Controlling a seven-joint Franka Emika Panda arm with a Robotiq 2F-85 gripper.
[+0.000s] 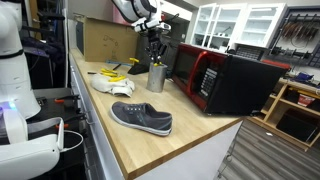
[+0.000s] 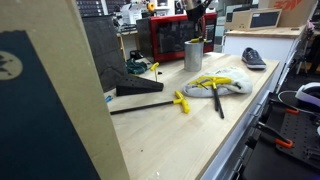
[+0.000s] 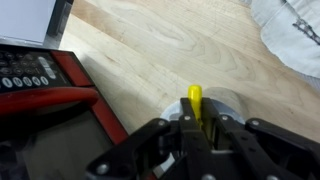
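My gripper point(image 3: 196, 118) is shut on a thin yellow tool point(image 3: 195, 97) and holds it with its lower end inside a silver metal cup point(image 3: 226, 103). In both exterior views the gripper point(image 1: 155, 46) hangs over the cup point(image 1: 157, 77), which stands on the wooden counter beside a red and black microwave point(image 1: 218, 77). The same cup point(image 2: 193, 54) shows under the gripper point(image 2: 196, 27). The tool's lower end is hidden by the cup.
A grey shoe point(image 1: 141, 117) lies near the counter's front. A white cloth point(image 1: 112, 84) with yellow-handled tools point(image 2: 207, 83) lies nearby. A cardboard box point(image 1: 105, 38) stands at the back. A dark tool with a yellow handle point(image 2: 150, 104) lies on the counter.
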